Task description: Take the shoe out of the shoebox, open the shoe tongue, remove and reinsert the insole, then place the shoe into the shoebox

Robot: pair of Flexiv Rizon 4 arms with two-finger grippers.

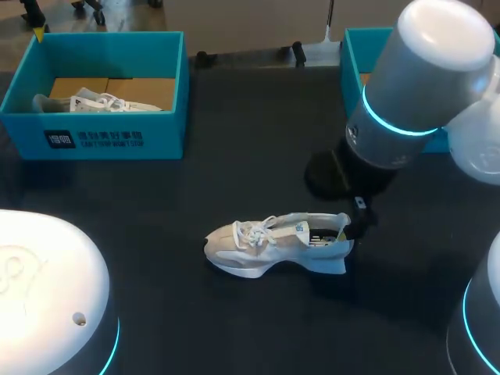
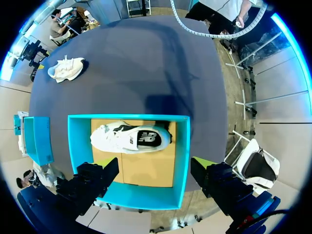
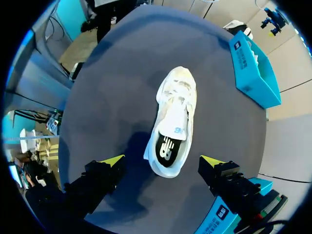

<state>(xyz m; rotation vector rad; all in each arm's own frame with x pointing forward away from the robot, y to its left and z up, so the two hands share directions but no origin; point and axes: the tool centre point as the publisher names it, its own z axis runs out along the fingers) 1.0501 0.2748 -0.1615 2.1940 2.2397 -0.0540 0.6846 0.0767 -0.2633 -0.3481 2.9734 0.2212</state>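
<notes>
Dark matte table top [image 1: 250,141]

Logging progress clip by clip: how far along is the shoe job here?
Done: the shoe lies out on the table. In hand: the right gripper hangs at its heel, fingers open, gripping nothing; the insole sits inside. Whether it was already pulled cannot be told. Left: putting the shoe back in a shoebox.

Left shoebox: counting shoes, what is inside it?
One white shoe lies sole down on brown cardboard in the shoebox; whatever is beneath the shoe is hidden.
</notes>
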